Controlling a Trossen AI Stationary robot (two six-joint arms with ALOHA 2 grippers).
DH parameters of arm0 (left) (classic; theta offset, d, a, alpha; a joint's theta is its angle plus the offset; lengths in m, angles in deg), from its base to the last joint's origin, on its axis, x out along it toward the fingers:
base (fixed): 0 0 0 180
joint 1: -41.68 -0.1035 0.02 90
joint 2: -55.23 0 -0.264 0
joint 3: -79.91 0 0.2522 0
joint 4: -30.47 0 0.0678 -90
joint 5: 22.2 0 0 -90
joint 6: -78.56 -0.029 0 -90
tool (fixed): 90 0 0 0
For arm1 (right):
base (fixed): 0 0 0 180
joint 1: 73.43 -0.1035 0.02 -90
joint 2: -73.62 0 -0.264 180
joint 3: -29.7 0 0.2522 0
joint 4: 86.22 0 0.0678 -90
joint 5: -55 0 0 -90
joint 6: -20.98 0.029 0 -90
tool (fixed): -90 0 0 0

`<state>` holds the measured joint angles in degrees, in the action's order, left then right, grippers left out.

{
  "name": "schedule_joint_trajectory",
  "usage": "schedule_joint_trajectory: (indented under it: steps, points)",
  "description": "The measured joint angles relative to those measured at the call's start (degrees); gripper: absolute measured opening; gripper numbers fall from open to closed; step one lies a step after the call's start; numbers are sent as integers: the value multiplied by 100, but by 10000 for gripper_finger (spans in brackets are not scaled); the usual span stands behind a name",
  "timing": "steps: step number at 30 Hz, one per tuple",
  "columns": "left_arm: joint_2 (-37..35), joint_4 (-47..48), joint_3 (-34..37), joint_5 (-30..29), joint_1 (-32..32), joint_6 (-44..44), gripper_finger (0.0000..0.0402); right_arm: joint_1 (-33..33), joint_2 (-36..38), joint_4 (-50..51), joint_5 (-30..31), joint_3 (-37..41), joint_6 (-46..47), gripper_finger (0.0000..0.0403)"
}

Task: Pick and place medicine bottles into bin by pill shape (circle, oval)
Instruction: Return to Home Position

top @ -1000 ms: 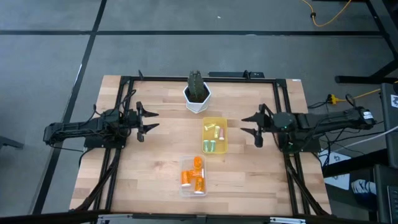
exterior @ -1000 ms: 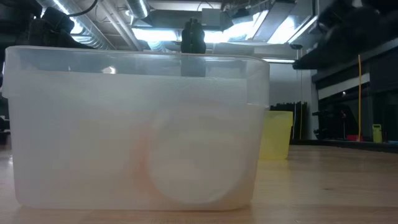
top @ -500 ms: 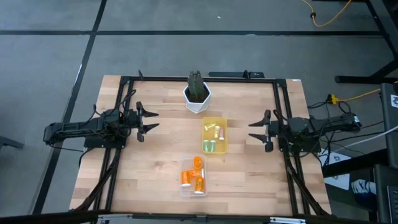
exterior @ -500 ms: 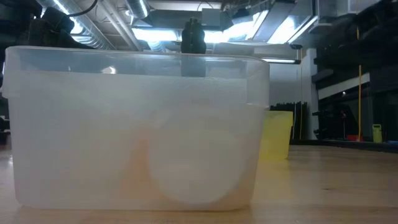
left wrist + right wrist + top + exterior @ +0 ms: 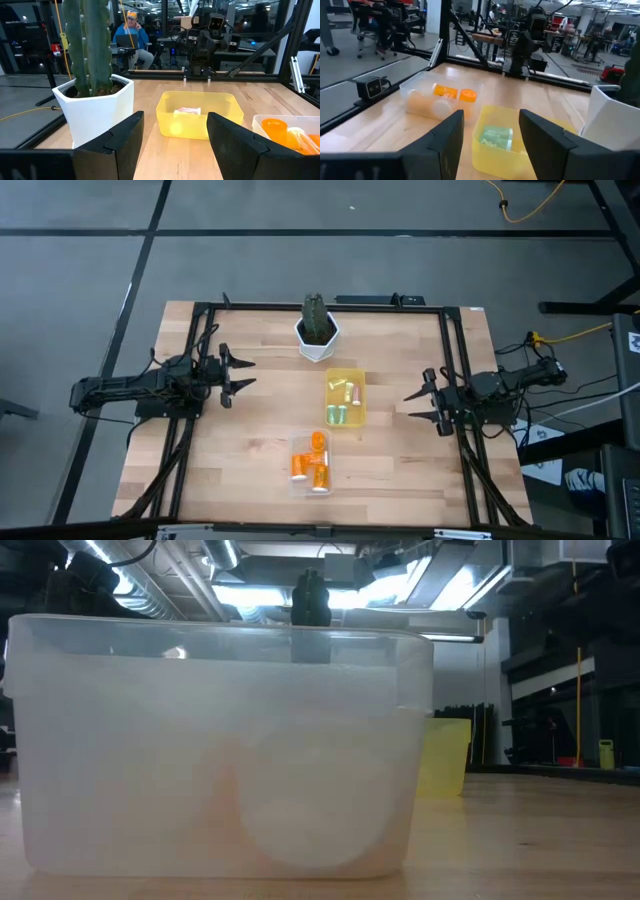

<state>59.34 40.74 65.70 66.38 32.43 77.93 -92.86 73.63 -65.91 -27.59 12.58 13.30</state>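
The medicine bottles lie in two bins at mid-table. Pale green and pink ones are in the yellow bin (image 5: 345,399), and orange ones with white caps are in the clear bin (image 5: 311,463). My left gripper (image 5: 240,373) stands open at the table's left, pointing level toward the bins. Its wrist view shows the yellow bin (image 5: 200,112) and an orange bottle (image 5: 274,127). My right gripper (image 5: 420,405) stands open at the table's right, clear of both bins. Its wrist view shows a green bottle (image 5: 495,137) and orange bottles (image 5: 451,93). Neither gripper has anything between its fingers.
A white pot with a green cactus (image 5: 318,330) stands at the far middle of the table, just beyond the yellow bin. In the low view the clear bin (image 5: 220,740) fills the foreground, with the yellow bin (image 5: 445,755) behind it. Black frame rails run along the table's sides.
My right gripper has drawn back toward the table's right edge and a little toward the near edge, sinking and swinging round as the arm folded in. It has stayed open. The bins and bottles have not moved.
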Motion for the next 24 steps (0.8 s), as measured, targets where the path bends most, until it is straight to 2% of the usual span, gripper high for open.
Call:
schedule_joint_trajectory:
  steps: [4,7,10,24]
  points:
    - [1,0,1,-1,-1,0,212,-59,0,-118,-8,32,-11,194]
    - [1,0,0,0,-1,0,212,-148,0,-886,-185,301,-30,194]
    - [-1,2,1,-1,-1,-1,212,-210,0,-943,-409,297,-71,194]
    - [-1,0,1,0,-1,-1,212,-226,-50,-855,-454,297,-20,194]
